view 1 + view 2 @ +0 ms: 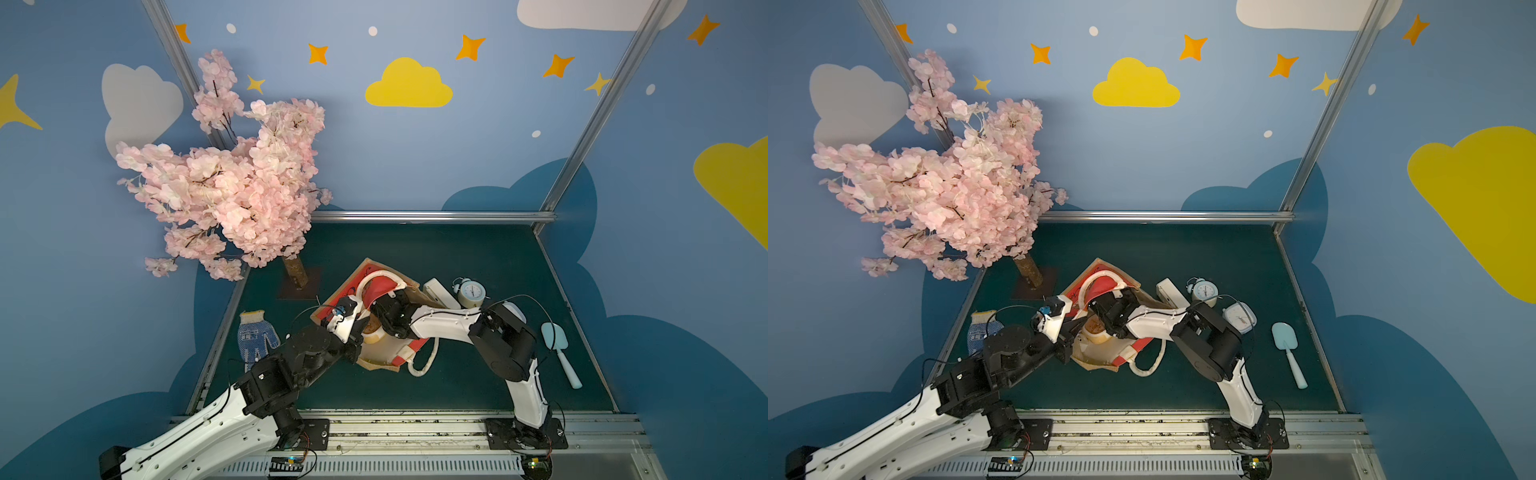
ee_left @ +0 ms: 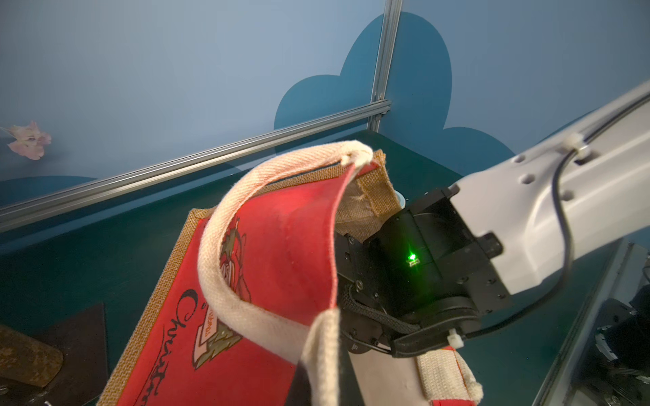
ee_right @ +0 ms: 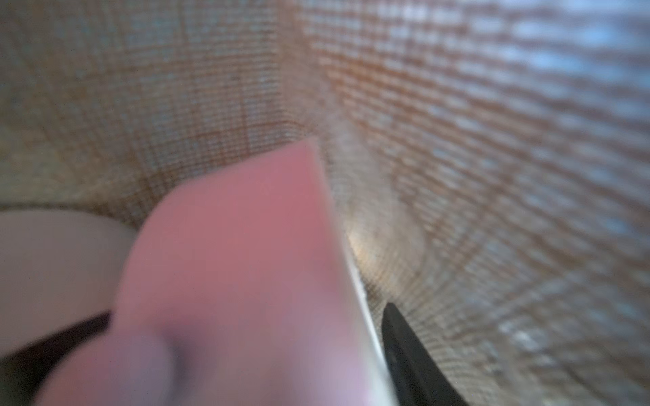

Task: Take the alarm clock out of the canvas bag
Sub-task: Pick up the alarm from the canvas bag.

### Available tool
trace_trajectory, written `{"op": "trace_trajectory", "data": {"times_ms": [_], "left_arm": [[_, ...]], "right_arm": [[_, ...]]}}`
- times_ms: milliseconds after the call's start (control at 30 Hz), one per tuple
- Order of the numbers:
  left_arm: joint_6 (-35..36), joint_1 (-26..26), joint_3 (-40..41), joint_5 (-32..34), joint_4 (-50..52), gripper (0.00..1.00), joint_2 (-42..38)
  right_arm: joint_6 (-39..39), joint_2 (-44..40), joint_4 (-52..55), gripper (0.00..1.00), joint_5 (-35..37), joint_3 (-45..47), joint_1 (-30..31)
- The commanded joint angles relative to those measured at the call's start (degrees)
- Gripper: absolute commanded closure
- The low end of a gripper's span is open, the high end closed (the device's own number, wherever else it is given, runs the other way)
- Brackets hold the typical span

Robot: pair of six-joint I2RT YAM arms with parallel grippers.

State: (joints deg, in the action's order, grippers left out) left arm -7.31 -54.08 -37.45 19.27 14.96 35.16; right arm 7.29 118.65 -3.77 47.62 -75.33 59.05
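Right wrist: pink object (image 3: 228, 253) lies within right pincer (image 3: 239, 316), inside canvas bag (image 3: 492, 140).

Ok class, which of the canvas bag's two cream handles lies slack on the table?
The near handle, on the robot's side, loops out onto the table; the far handle arches upward.

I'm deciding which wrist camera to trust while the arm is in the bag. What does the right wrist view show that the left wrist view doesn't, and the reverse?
Only the right wrist view: the canvas bag from inside, its woven burlap wall close up, a blurred pink thing I cannot identify, and one black finger beside it.
Only the left wrist view: the bag's red printed face, its cream handle arching up, and the right arm entering the bag.
Both: the bag's tan burlap.
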Motion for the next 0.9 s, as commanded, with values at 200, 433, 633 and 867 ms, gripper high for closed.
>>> {"op": "trace_trajectory", "data": {"times_ms": [200,433,633,867], "left_arm": [[0.2,-1.1,-2.1,-4.6,-4.3,0.92,-1.4],[0.6,-0.8,-1.7,-1.6,-3.7,0.92,-2.3],[0.7,-0.1,-3.4,-0.2,-1.5,0.92,-0.8],[-0.4,0.9,-3.4,1.3,-2.2,0.92,-0.2]], "right_arm": [[-9.0,-6.0,-14.9,0.68,-6.9,7.5,0.1],[-11.1,-9.8,-13.9,0.87,-11.5,10.0,0.0],[-9.8,-13.7,-9.3,0.88,-13.8,11.0,0.3],[-7.5,-21.0,-2.7,0.88,-17.9,15.2,0.9]]}}
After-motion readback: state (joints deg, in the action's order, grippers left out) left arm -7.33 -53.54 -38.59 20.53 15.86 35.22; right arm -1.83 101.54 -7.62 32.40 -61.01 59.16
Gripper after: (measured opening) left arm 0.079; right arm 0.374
